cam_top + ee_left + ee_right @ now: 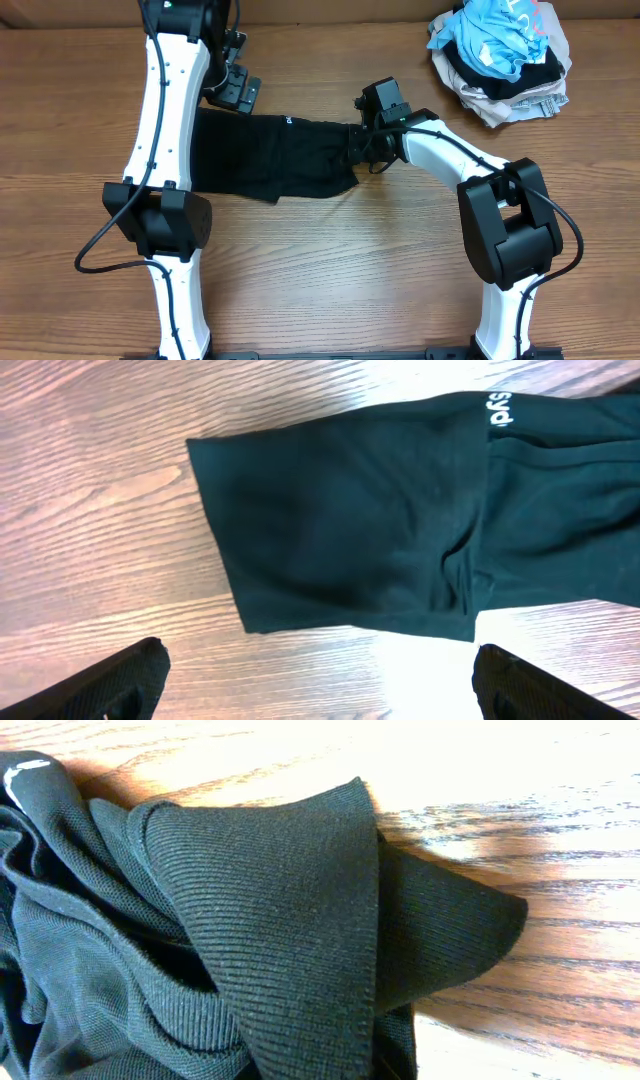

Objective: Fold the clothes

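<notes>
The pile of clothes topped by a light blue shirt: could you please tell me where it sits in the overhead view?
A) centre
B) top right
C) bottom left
B: the pile of clothes lies top right, apart from the black fabric garment mid-table.

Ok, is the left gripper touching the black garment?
Apart. The left wrist view shows the left gripper open over bare table, wood visible between its fingers and the black garment.

The table (330,280) is made of brown wood. Dark wavy lines run across its top from side to side. Light shines on it and makes some spots look pale.
</notes>
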Controlling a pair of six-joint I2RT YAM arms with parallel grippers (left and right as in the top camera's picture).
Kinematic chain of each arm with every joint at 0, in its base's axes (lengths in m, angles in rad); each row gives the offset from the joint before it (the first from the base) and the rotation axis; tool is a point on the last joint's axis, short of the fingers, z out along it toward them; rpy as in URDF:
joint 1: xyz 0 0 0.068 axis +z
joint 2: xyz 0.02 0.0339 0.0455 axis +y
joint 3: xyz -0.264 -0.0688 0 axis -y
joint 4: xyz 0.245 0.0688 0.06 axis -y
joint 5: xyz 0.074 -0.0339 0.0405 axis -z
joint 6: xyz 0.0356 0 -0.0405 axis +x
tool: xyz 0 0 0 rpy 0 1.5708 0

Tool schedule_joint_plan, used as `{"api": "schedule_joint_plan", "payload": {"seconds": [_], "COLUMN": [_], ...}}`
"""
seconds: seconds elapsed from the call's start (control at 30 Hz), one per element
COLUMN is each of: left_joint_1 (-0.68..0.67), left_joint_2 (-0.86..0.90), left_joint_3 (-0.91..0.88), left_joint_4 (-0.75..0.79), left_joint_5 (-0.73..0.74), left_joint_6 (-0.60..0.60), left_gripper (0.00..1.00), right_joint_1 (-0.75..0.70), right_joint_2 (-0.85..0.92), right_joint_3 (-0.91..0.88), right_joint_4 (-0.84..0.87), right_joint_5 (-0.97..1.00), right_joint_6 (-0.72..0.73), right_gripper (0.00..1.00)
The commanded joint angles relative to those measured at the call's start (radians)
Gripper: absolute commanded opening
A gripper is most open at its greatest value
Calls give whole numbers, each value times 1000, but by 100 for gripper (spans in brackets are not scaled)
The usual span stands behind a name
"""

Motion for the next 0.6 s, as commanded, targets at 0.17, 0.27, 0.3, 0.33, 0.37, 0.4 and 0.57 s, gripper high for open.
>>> {"api": "schedule_joint_plan", "payload": {"seconds": [0.17, 0.27, 0.3, 0.33, 0.37, 0.4, 0.57], "left_joint_1": [7, 15, 20, 27, 35, 45, 97], "left_joint_2": [-14, -14, -14, -14, -14, -14, -14], "left_joint_3": [21, 21, 21, 21, 21, 21, 21], "left_joint_4": [-4, -1, -1, -1, 0, 0, 9], "left_joint_5": [-9, -9, -9, -9, -9, -9, -5], "left_joint_6": [-21, -22, -23, -31, -39, -47, -76], "left_gripper": [100, 100, 100, 100, 100, 100, 100], "right_joint_1": [-26, -58, -74, -90, -109, -129, -242], "right_joint_2": [-7, -37, -51, -68, -86, -105, -216], "right_joint_3": [-6, -5, -5, -5, -5, -5, -5], "right_joint_4": [-31, -76, -95, -115, -135, -156, -258], "right_joint_5": [1, 1, 1, -1, -10, -27, -102], "right_joint_6": [0, -6, -6, -7, -19, -39, -119], "right_gripper": [4, 4, 4, 4, 4, 4, 4]}}
